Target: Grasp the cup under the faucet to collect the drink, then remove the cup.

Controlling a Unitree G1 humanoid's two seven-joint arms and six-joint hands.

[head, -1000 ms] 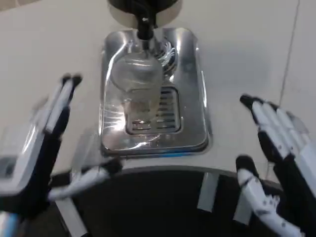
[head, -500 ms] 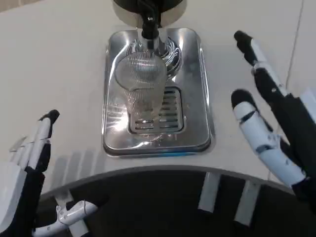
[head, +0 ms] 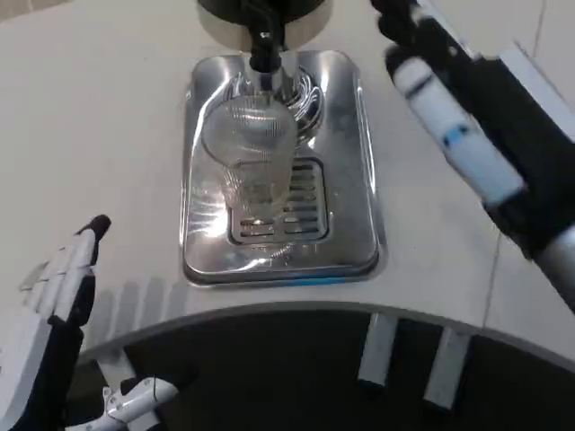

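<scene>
White table (head: pixel 108 135): cup (head: pixel 256 171) under faucet (head: pixel 263 45); both hands' fingers spread, empty.

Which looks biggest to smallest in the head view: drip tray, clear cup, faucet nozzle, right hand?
1. Drip tray.
2. Right hand, though it is raised nearer the camera, so its rank against the tray is unsure.
3. Clear cup.
4. Faucet nozzle, smallest.

The white table (head: pixel 108 135) has a curved near edge. A shiny metal drip tray (head: pixel 355 180) lies directly on it, in the middle toward the far side. A thin seam (head: pixel 526 85) crosses the table's right part.
</scene>
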